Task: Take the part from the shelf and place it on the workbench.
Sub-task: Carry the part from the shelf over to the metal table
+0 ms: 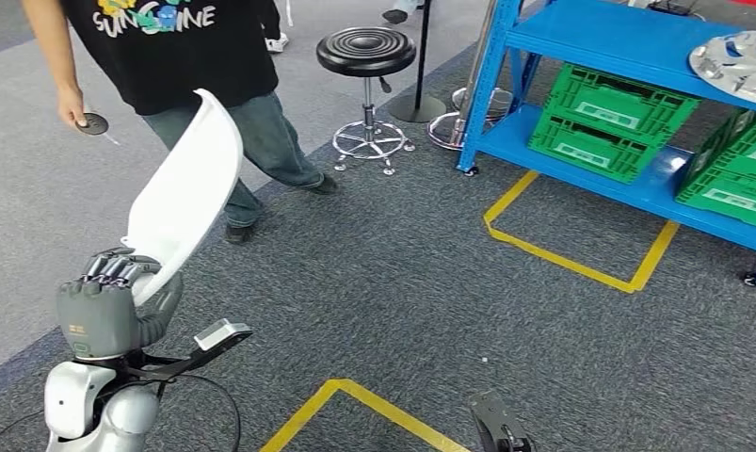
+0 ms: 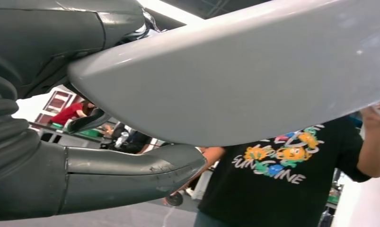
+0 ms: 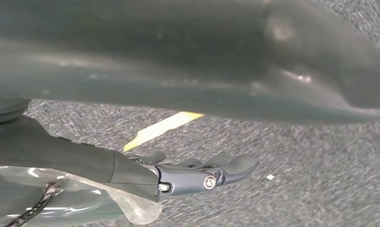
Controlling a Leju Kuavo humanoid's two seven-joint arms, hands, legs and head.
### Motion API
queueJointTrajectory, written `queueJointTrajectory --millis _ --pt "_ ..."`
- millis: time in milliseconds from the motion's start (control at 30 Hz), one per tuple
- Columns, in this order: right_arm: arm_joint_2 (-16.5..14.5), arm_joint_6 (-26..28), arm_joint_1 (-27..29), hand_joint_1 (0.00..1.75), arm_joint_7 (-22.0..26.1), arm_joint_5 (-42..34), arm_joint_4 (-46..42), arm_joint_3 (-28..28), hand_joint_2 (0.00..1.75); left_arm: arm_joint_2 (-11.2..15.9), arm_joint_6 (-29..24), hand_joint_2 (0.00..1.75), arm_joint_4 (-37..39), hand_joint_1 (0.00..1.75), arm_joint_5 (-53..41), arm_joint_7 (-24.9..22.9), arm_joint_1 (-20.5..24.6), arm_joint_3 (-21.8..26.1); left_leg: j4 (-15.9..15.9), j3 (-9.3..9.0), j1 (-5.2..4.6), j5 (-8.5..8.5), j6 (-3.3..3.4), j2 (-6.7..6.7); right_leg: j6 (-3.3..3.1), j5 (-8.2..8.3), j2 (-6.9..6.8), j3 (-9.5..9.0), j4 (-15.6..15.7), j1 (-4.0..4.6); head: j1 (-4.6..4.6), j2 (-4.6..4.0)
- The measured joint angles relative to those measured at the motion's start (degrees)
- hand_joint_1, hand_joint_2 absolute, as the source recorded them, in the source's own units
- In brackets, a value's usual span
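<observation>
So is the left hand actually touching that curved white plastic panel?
Touching. In the head view the left hand grips the lower edge of the curved white plastic panel; the left wrist view shows the thumb against its underside.

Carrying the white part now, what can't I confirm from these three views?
- Workbench: I cannot place it.
- Left hand grip: in the left wrist view the white part sits between the fingers and thumb, but how firmly they hold it doesn't show.
- Right hand: the head view's bottom edge cuts it off; the right wrist view is blurred.
- Person's small dark disc: too small to identify.
</observation>
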State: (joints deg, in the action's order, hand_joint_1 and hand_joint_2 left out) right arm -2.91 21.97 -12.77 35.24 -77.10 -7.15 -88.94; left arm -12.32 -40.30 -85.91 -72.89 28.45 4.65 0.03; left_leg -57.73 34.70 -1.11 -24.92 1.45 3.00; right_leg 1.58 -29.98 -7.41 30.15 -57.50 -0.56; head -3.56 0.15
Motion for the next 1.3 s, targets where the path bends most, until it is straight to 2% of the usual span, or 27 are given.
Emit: queueJointTrajectory --millis 67,133,167,200,233,267,300,333,367,433,500,567,633,700,733,767,800,867,933,1000,1033,1067,1133,1200,1233,1267,1300 --pt "0.0 0.1 0.0 0.0 -0.7 0.7 0.0 0.0 0.0 0.0 0.0 1.75 0.1 1.75 0.5 -0.1 0.0 -0.7 0.6 -0.3 0.35 0.33 0.57 -1.45 0.35 -1.79 2.47 0.98 -2.4 -0.18 -0.05 0.0" --pt "0.1 0.1 0.3 0.0 -1.8 1.5 0.0 0.0 0.0 0.0 0.0 1.75 0.2 1.75 1.0 -0.3 0.2 -1.5 0.9 -0.42 0.53 0.48 0.96 -2.92 0.44 -5.01 6.09 4.43 -9.3 -0.28 -0.31 0.0" --pt "0.2 0.0 0.6 0.0 -2.5 1.9 0.0 0.0 0.0 0.0 0.0 1.75 0.3 1.75 1.2 -0.4 0.2 -1.8 0.9 -0.41 0.53 0.48 1.05 -3.76 0.49 -6.24 6.9 6.53 -13.1 -0.27 -0.46 0.0" --pt "0.4 0.0 1.0 0.0 -3.2 2.3 0.0 0.0 0.0 0.1 0.0 1.75 0.4 1.75 1.2 -0.4 0.2 -2.0 0.8 -0.44 0.52 0.46 1.07 -4.65 0.55 -6.56 7.24 8.13 -15.6 -0.27 -0.5 0.0" --pt "0.5 0.0 1.2 0.0 -4.0 2.6 0.0 0.0 0.0 0.1 0.0 1.75 0.4 1.75 1.3 -0.5 0.2 -2.0 0.8 -0.48 0.53 0.44 1.08 -5.55 0.62 -5.78 7.36 8.86 -16.1 -0.29 -0.49 0.0" --pt "0.7 0.0 1.5 0.0 -4.7 2.8 0.0 0.0 0.0 0.1 0.0 1.75 0.5 1.75 1.3 -0.6 0.2 -2.0 0.6 -0.53 0.59 0.39 1.01 -6.46 0.7 -3.91 7.52 8.48 -14.3 -0.37 -0.49 0.0" --pt "0.8 0.1 1.6 0.0 -5.4 2.8 0.0 0.0 0.0 0.1 0.0 1.75 0.5 1.75 1.3 -0.7 0.2 -2.0 0.4 -0.56 0.69 0.27 0.84 -7.32 0.81 -1.44 8.02 7.2 -10.7 -0.54 -0.48 0.0" --pt "1.0 0.0 1.8 0.0 -6.1 2.7 0.0 0.0 0.0 0.2 0.0 1.75 0.5 1.75 1.4 -0.7 0.3 -2.0 0.1 -0.47 0.74 0.09 0.58 -8.13 0.95 0.26 9.23 5.69 -7.0 -0.78 -0.49 0.0" --pt "1.1 0.0 1.9 0.0 -6.7 2.6 0.0 0.0 0.0 0.2 0.0 1.75 0.5 1.75 1.6 -0.7 0.3 -2.0 -0.4 -0.24 0.8 -0.1 0.27 -8.93 0.99 1.36 10.43 4.25 -3.9 -1.0 -0.44 0.0" --pt "1.4 0.0 2.5 0.0 -7.8 2.4 0.0 0.0 0.0 0.2 0.0 1.75 0.5 1.75 2.1 -0.5 0.3 -2.0 -1.0 0.37 0.93 -0.18 -0.37 -10.28 0.78 1.36 11.7 2.96 -1.6 -1.07 -0.41 0.0" --pt "1.6 0.0 3.0 0.0 -8.9 2.1 0.0 0.0 0.0 0.2 0.0 1.75 0.5 1.75 2.4 -0.4 0.0 -2.0 -1.1 0.75 1.11 -0.09 -0.89 -10.96 0.19 1.47 10.56 2.66 -1.5 -0.93 -0.43 0.0" --pt "1.8 0.2 3.4 0.0 -9.8 1.7 0.1 0.0 0.0 0.3 0.0 1.75 0.5 1.75 2.4 -0.4 -0.2 -2.0 -3.0 1.59 0.99 -1.31 -1.46 -8.34 -0.49 1.51 9.28 2.31 -1.3 -0.93 -0.14 0.0" --pt "2.0 0.2 4.1 0.0 -10.9 1.3 0.1 0.0 0.0 0.4 0.0 1.75 0.5 1.75 2.2 -0.5 0.0 -2.0 -9.3 4.41 1.0 -4.5 -2.01 -4.66 -1.07 1.31 7.7 1.96 -1.1 -0.76 0.18 0.0" --pt "2.1 0.1 4.9 0.0 -12.1 0.8 0.1 0.0 0.0 0.5 0.0 1.75 0.5 1.75 2.1 -0.6 -0.1 -2.0 -16.1 7.68 1.22 -7.08 -2.24 -3.54 -1.36 1.03 5.91 1.75 -1.1 -0.55 0.22 0.0" --pt "2.1 0.1 5.3 0.0 -12.6 0.6 0.1 0.0 0.0 0.7 0.0 1.75 0.5 1.75 2.1 -0.7 -0.1 -2.0 -17.3 8.25 1.26 -7.04 -2.19 -3.42 -1.41 0.9 5.07 1.67 -1.1 -0.47 0.24 0.0" --pt "2.1 0.0 5.6 0.0 -13.1 0.4 0.1 0.0 0.0 0.8 0.0 1.75 0.5 1.75 2.1 -0.8 -0.1 -2.0 -16.2 7.71 1.24 -5.95 -2.02 -3.32 -1.4 0.78 4.31 1.54 -1.1 -0.39 0.24 0.0" --pt "2.2 -0.2 5.7 0.0 -13.5 0.2 0.1 0.0 0.0 0.9 0.0 1.75 0.5 1.75 2.0 -0.9 -0.1 -2.0 -13.1 6.08 1.09 -4.08 -1.65 -2.86 -1.37 0.62 3.58 1.34 -1.1 -0.31 0.23 0.0" --pt "2.3 -0.9 6.0 0.0 -14.2 -0.2 0.1 0.0 0.0 0.9 0.0 1.75 0.4 1.75 1.6 -1.3 -0.1 -2.3 -5.3 2.02 0.19 -1.19 -0.53 -0.12 -1.16 0.27 2.27 0.92 -1.1 -0.1 0.25 0.0" --pt "2.5 -1.4 6.2 0.0 -14.7 -0.5 0.1 0.0 0.0 0.7 0.0 1.75 0.0 1.75 0.8 -2.2 -0.2 -2.8 -1.4 0.14 -0.67 -0.72 0.3 1.76 -0.77 0.01 0.93 0.7 -1.0 0.11 0.21 0.0" --pt "2.6 -1.4 6.2 0.0 -15.3 -0.6 0.1 0.0 0.0 0.7 0.0 1.75 -0.5 1.75 0.4 -3.1 -0.8 -3.1 -0.7 0.05 -0.69 -0.69 0.73 0.61 -0.31 -0.21 -0.28 0.47 -0.7 0.17 0.17 0.0" --pt "2.6 -1.4 6.2 0.0 -15.4 -0.6 0.1 0.0 0.0 0.8 -0.1 1.75 -0.8 1.75 0.3 -3.4 -1.1 -3.1 -0.2 -0.15 -0.52 -0.46 0.91 -0.14 -0.1 -0.54 0.38 0.46 -0.9 0.09 0.11 0.0" --pt "2.7 -1.4 6.2 0.0 -15.5 -0.5 0.1 0.0 0.0 0.8 -0.1 1.75 -1.0 1.75 0.3 -3.6 -1.3 -3.1 0.3 -0.4 -0.3 -0.22 1.14 -0.83 0.09 -1.28 1.88 0.88 -2.0 0.0 0.06 0.0" --pt "2.8 -1.3 6.3 0.0 -15.6 -0.5 0.1 0.0 0.0 0.8 -0.1 1.75 -1.2 1.75 0.3 -3.8 -1.4 -3.3 0.9 -0.77 0.04 0.05 1.48 -2.27 0.36 -4.09 5.81 3.6 -7.7 -0.16 -0.2 0.0" --pt "2.9 -1.1 6.7 0.0 -15.7 -0.4 0.1 0.0 0.0 0.8 -0.1 1.75 -1.2 1.75 0.4 -3.8 -1.5 -3.5 0.9 -0.81 0.11 0.04 1.64 -3.97 0.66 -6.64 7.22 7.6 -15.0 -0.21 -0.3 0.0" --pt "2.9 -1.0 6.8 0.0 -15.7 -0.2 0.1 0.0 0.0 0.9 -0.1 1.75 -1.2 1.75 0.4 -3.8 -1.7 -3.5 0.8 -0.86 0.14 0.02 1.64 -4.88 0.85 -6.63 7.34 8.88 -16.7 -0.27 -0.28 0.0" --pt "2.9 -1.0 6.9 0.0 -15.9 0.2 0.1 0.0 0.0 1.0 -0.1 1.75 -1.2 1.75 0.4 -3.8 -1.9 -3.5 0.8 -0.94 0.22 -0.02 1.56 -5.81 1.03 -5.45 7.38 9.09 -16.3 -0.38 -0.27 0.0" --pt "2.9 -0.9 6.9 0.0 -16.1 0.7 0.1 0.0 0.0 1.1 -0.1 1.75 -1.2 1.75 0.4 -3.8 -2.1 -3.5 0.7 -1.05 0.36 -0.11 1.39 -6.75 1.24 -3.32 7.65 8.21 -13.7 -0.58 -0.27 0.0"
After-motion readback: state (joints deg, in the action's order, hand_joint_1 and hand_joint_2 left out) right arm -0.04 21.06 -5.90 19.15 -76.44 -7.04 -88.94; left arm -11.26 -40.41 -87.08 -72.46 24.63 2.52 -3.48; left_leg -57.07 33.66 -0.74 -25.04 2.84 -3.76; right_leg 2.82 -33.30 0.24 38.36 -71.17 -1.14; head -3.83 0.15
